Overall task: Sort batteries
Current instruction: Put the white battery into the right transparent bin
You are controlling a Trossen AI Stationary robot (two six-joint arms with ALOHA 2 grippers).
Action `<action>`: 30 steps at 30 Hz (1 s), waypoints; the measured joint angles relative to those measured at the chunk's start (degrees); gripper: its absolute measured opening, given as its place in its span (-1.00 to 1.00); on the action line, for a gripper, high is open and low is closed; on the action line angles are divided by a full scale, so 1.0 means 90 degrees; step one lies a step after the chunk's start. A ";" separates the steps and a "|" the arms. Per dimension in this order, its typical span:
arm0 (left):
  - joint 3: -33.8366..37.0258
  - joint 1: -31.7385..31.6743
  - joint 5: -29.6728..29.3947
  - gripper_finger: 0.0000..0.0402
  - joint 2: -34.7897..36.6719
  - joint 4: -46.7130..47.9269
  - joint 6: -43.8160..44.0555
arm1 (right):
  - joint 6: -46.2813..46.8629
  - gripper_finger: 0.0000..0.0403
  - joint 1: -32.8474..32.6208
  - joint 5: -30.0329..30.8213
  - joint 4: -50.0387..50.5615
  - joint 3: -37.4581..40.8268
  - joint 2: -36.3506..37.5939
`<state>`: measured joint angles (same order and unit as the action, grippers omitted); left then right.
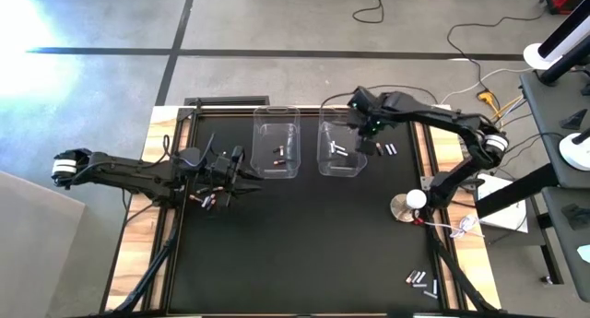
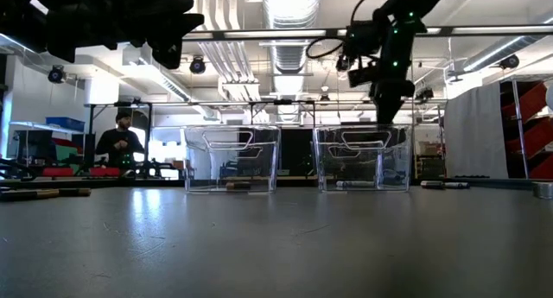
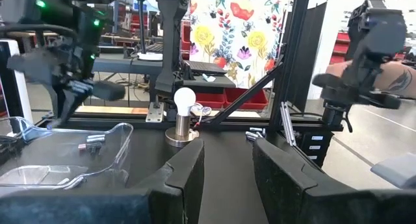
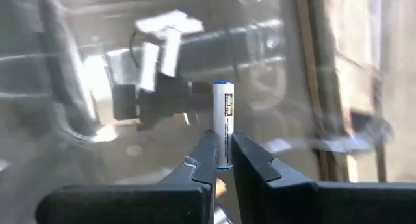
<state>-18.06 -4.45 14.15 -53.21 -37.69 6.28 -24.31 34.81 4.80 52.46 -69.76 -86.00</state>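
Two clear bins stand at the far middle of the black mat: the left bin (image 1: 277,143) holds dark batteries (image 1: 279,155), the right bin (image 1: 341,147) silvery ones (image 1: 339,150). My right gripper (image 4: 224,152) is shut on a silvery-white battery (image 4: 223,117) with a blue tip. It hangs above the right bin's right side (image 1: 361,138), just at rim height in the low view (image 2: 389,86). My left gripper (image 3: 227,165) stands open and level at the mat's left (image 1: 235,166), nothing between its fingers. Loose batteries (image 1: 205,200) lie below it. My right gripper pinches the battery's near end (image 4: 224,145) between its two fingertips. Most of the battery sticks out past the tips, roughly in line with the fingers. The fingers slant steeply down from above. The battery is lifted clear of the mat and bins.
More loose batteries lie right of the right bin (image 1: 387,149) and at the mat's near right corner (image 1: 422,281). A white light bulb on a silver base with red wire (image 1: 406,206) stands at the right edge. The mat's middle and near part are bare.
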 joint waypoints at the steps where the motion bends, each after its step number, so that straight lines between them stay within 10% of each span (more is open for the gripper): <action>1: 0.0000 0.0000 0.0000 -0.45 0.0000 -0.0002 0.0001 | -0.0024 -0.88 -0.0044 -0.0069 -0.0068 0.0000 -0.0089; 30: -0.0002 0.0015 0.0000 -0.45 0.0000 -0.0144 -0.0066 | -0.0403 -0.79 0.0006 -0.0391 -0.0194 -0.0993 -0.2867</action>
<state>-18.09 -4.32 14.15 -53.21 -38.99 5.69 -27.94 34.87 1.28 50.72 -78.70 -111.81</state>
